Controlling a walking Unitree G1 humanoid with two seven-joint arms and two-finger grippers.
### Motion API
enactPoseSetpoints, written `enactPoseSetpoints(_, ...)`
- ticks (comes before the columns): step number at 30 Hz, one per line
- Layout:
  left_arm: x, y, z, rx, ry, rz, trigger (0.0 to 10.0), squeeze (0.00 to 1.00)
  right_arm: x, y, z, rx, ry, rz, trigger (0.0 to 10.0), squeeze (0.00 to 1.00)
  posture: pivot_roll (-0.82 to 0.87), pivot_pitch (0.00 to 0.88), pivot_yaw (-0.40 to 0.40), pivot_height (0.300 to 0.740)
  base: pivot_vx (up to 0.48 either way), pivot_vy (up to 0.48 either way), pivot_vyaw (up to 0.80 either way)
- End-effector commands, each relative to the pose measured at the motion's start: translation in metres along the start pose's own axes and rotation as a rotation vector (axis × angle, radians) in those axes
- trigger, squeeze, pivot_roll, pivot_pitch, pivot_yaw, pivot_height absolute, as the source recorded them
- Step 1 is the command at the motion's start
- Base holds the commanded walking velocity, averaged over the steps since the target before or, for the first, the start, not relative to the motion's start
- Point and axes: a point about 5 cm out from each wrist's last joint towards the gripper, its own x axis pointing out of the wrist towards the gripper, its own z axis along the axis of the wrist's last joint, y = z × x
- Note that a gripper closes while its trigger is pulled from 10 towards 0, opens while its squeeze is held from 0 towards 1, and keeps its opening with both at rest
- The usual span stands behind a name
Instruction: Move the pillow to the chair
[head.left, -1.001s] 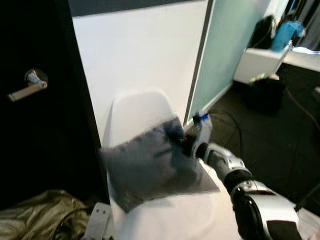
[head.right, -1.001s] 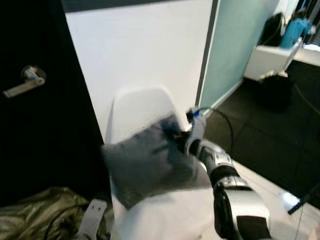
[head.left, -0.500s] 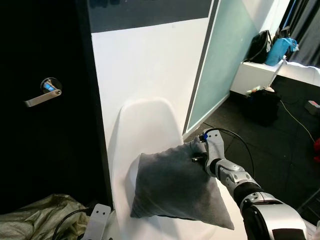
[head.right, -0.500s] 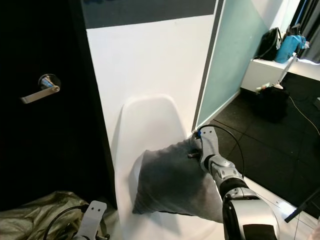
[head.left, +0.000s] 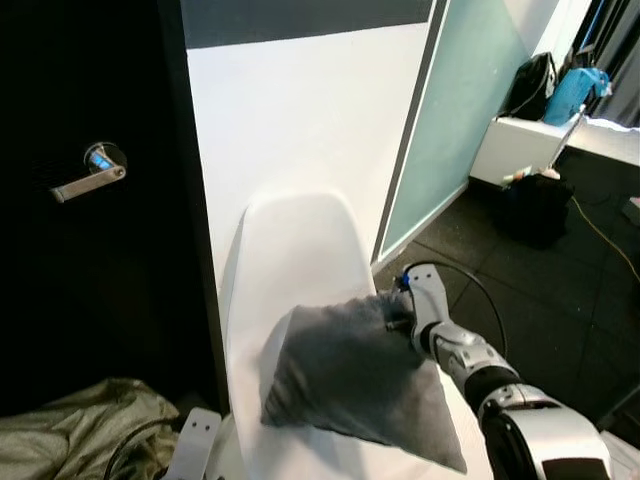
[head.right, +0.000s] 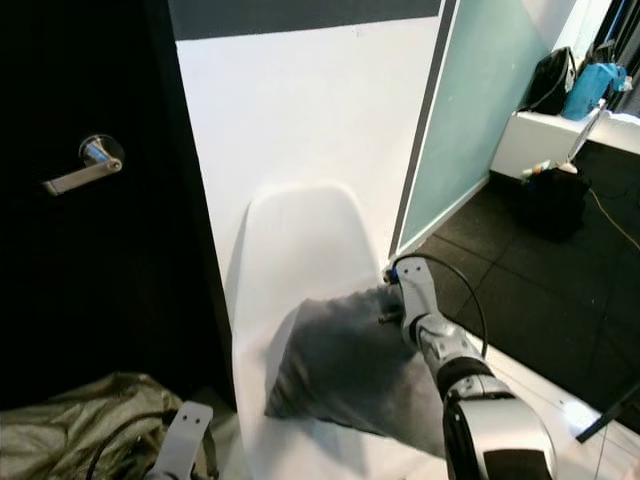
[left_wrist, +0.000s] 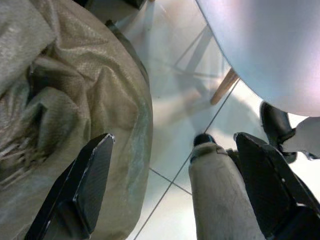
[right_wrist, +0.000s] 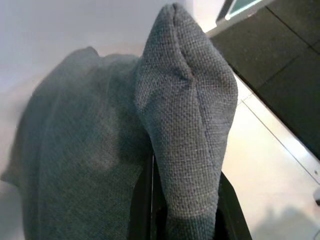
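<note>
Held up over the seat of the white chair (head.left: 290, 250), the grey pillow (head.left: 350, 375) is not yet set down where we want it, one corner leaning toward the backrest. Our right gripper (head.left: 400, 318) is clamped on the pillow's back corner, the fabric bunched between both fingers, which is why that corner stands up. Our left gripper (left_wrist: 170, 195) hangs idle with its fingers spread wide above an olive bag (left_wrist: 60, 105) on the floor. We judge that only lowering the pillow into place on the seat and letting go remain
</note>
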Motion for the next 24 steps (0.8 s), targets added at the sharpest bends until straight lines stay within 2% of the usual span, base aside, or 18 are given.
enactPoseSetpoints(1,-0.001,0.0,-0.004,0.013,0.013,-0.003,10.0,0.0,0.0,0.005,-0.022,-0.013,0.092,0.014,10.0,0.0,-0.09,0.016,-0.057,0.618,0.0,0.0,0.0)
enactPoseSetpoints(6,-0.001,0.0,-0.004,0.013,0.014,-0.004,10.0,0.0,0.0,0.005,-0.024,-0.014,0.104,0.015,10.0,0.0,-0.09,0.017,-0.057,0.608,0.0,0.0,0.0)
enactPoseSetpoints(13,-0.001,0.0,-0.005,0.017,0.016,-0.009,10.0,0.0,-0.001,0.006,-0.038,-0.077,0.171,-0.003,10.0,0.0,-0.08,0.02,-0.054,0.578,0.0,0.0,0.0)
enactPoseSetpoints(16,-0.001,0.0,-0.006,0.015,0.016,-0.009,10.0,0.0,-0.001,0.003,-0.036,-0.112,0.16,-0.042,10.0,0.0,-0.09,0.018,-0.051,0.568,0.0,0.0,0.0)
enactPoseSetpoints(17,-0.001,-0.001,-0.006,0.015,0.016,-0.01,10.0,0.0,-0.001,-0.002,-0.032,-0.165,0.15,-0.091,10.0,0.0,-0.09,0.02,-0.051,0.563,0.0,0.0,0.0)
enactPoseSetpoints(18,-0.001,-0.001,-0.006,0.015,0.016,-0.01,10.0,0.0,-0.001,-0.002,-0.032,-0.165,0.15,-0.091,10.0,0.0,-0.09,0.02,-0.051,0.563,0.0,0.0,0.0)
enactPoseSetpoints(19,-0.001,-0.001,-0.006,0.015,0.016,-0.011,10.0,0.0,-0.002,-0.008,-0.028,-0.213,0.133,-0.147,10.0,0.0,-0.09,0.021,-0.052,0.563,0.0,0.0,0.0)
enactPoseSetpoints(23,-0.001,-0.001,-0.006,0.015,0.016,-0.011,10.0,0.0,-0.003,-0.012,-0.025,-0.245,0.122,-0.184,10.0,0.0,-0.09,0.021,-0.052,0.563,0.0,0.0,0.0)
enactPoseSetpoints(24,-0.001,-0.001,-0.006,0.016,0.016,-0.012,10.0,0.0,-0.003,-0.015,-0.018,-0.249,0.087,-0.208,10.0,0.0,-0.09,0.019,-0.052,0.563,0.0,0.0,0.0)
